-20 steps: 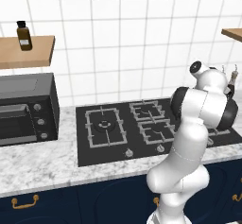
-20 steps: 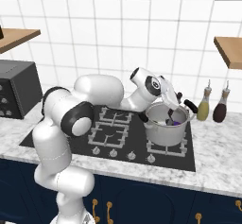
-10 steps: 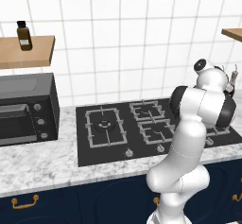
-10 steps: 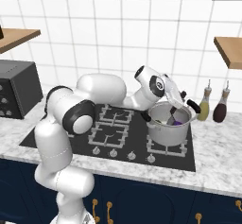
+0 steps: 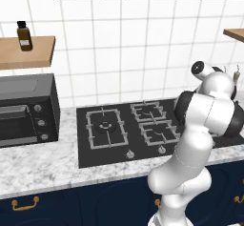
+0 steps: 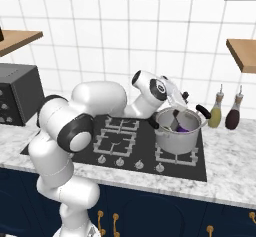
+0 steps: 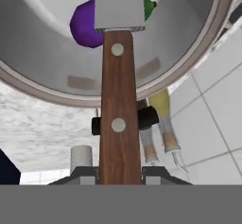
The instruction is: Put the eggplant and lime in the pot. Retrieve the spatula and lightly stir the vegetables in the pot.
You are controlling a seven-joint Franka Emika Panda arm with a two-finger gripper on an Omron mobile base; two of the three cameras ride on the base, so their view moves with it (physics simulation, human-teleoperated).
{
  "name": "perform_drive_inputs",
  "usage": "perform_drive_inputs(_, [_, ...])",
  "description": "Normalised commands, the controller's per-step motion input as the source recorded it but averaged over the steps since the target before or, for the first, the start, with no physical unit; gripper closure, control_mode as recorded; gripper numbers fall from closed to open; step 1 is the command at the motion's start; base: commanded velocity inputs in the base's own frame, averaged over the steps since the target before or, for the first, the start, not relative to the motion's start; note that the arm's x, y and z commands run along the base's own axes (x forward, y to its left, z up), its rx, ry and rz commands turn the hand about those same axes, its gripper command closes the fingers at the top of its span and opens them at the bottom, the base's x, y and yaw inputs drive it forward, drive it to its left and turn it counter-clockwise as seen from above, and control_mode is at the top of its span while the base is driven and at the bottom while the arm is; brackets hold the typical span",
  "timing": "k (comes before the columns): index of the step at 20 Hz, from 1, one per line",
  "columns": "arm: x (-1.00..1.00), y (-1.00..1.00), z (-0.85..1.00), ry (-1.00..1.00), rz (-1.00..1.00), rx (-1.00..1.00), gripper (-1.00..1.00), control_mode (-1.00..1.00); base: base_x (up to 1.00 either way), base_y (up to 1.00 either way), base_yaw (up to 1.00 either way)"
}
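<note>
The shiny metal pot (image 6: 176,140) stands on the stove's front right burner. Inside it lie the purple eggplant (image 7: 84,25) and, just past the blade, the green lime (image 7: 149,6). My gripper (image 7: 120,175) is shut on the spatula (image 7: 118,119) by its wooden handle. The steel blade (image 7: 119,3) reaches down over the pot's rim (image 7: 201,57) between the two vegetables. From the right base view, the gripper (image 6: 176,106) hangs over the pot's back edge, the spatula (image 6: 175,120) slants into it, and the eggplant (image 6: 184,128) peeks out beside it.
Two bottles (image 6: 216,112) (image 6: 233,113) stand on the counter right of the pot, against the tiled wall. A dark oven (image 5: 26,108) sits at the far left of the black stove (image 5: 119,129). Wooden shelves (image 6: 243,51) hang on the wall above.
The hand has shifted slightly over the pot and the spatula has swung a little to the left inside it. The grip on the handle is the same.
</note>
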Motion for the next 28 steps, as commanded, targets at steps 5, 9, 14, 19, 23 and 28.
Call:
perform_drive_inputs(5, [0.00,-0.04,0.00,-0.06,0.00,-0.08,1.00,-1.00,0.00,0.00,0.00])
perform_drive_inputs(9, [0.00,-0.18,0.00,-0.01,0.00,-0.01,1.00,-1.00,0.00,0.00,0.00])
perform_drive_inputs(14, [0.00,-0.03,0.10,-0.17,0.03,-0.07,1.00,-1.00,0.00,0.00,0.00])
perform_drive_inputs(19, [0.00,-0.04,0.09,-0.08,0.01,-0.03,1.00,-1.00,0.00,0.00,0.00])
perform_drive_inputs(23, [0.00,-0.25,-0.04,0.00,0.00,0.00,1.00,-1.00,0.00,0.00,0.00])
perform_drive_inputs(28, [0.08,-0.09,-0.01,0.00,0.06,-0.02,1.00,-1.00,0.00,0.00,0.00])
